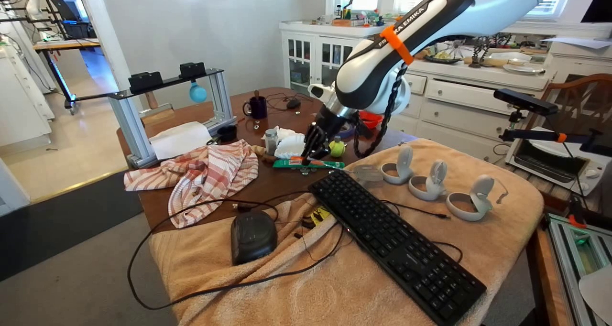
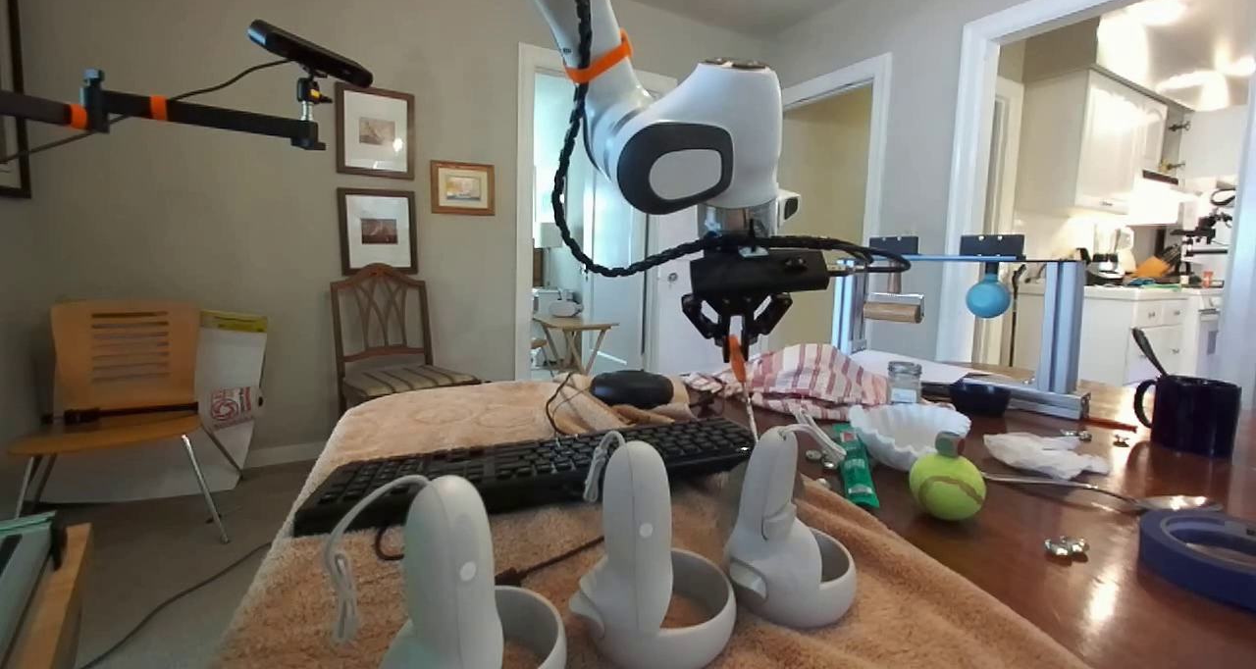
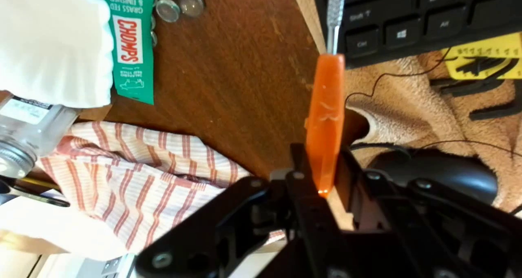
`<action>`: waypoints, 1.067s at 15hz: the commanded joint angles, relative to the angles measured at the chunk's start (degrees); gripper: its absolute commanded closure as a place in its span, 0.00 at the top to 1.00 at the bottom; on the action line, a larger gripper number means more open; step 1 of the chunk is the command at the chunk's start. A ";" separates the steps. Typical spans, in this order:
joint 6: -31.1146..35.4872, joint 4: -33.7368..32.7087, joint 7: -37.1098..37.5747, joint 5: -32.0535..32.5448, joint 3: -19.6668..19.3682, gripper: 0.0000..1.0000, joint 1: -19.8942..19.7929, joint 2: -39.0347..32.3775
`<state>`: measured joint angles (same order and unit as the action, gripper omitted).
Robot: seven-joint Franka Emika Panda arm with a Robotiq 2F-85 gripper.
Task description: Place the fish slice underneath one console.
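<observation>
The pincer [image 3: 325,166] grips the slice [image 3: 330,78] by its handle [image 3: 325,121]; in an exterior view, consoles [image 1: 436,175] stand at three o'clock from it.

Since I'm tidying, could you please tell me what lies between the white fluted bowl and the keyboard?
In the wrist view: a green packet, glassy beads, wooden tabletop, then a strip of tan towel, with the fish slice's orange handle held above.

The arm [image 2: 741,110] is wearing white shells with dark trim [image 1: 358,99], and "EMIKA" lettering [image 1: 415,19] is showing near an orange strap [image 1: 398,44]. A braided black cable [image 2: 613,272] is hanging outside; the black claw [image 3: 324,159] is baring silvery screws [image 3: 162,260].
</observation>
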<state>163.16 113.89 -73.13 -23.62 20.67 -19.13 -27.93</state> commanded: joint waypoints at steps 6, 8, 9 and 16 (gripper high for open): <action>2.14 0.75 -17.47 -15.63 17.82 0.05 -17.54 -1.56; 0.97 1.30 -20.53 -17.19 20.41 0.05 -20.99 -1.52; 1.11 1.59 -22.32 -18.16 21.94 0.05 -22.79 -1.85; -0.47 3.57 -29.88 -24.88 26.70 0.05 -29.58 -3.83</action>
<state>164.66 116.35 -98.36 -44.17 46.10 -46.71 -31.58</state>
